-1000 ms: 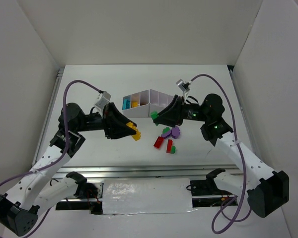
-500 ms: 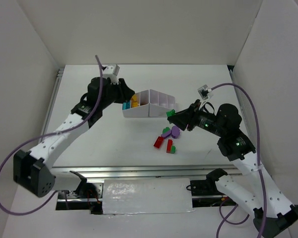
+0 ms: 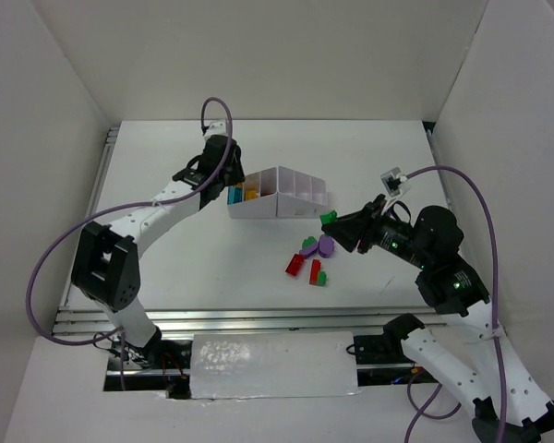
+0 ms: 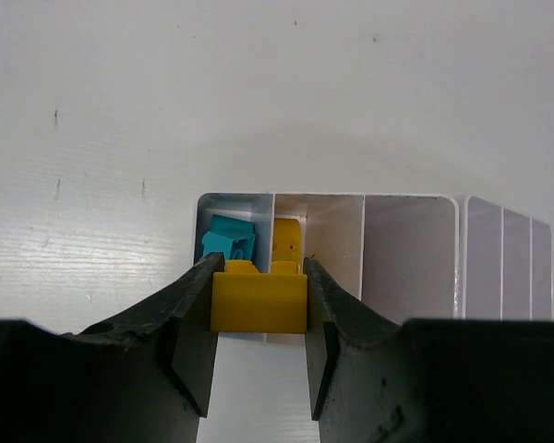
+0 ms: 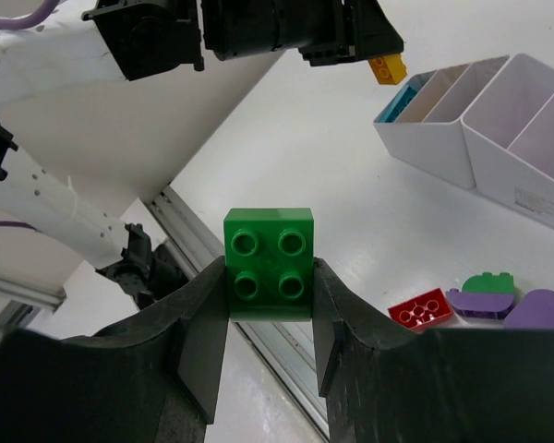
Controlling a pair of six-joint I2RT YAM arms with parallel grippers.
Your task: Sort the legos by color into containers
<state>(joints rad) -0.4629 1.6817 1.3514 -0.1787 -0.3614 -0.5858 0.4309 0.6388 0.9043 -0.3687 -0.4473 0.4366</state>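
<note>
my left gripper holds a yellow brick by the matching slot of the tray (right gripper grips a green brick).

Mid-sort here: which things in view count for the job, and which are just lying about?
Job:
white tray
yellow brick in the left gripper
green brick in the right gripper
teal brick and second yellow brick, in the tray
red brick and purple brick, loose with others on the table

Lying about:
purple cable
metal rail
wrapped panel
</note>
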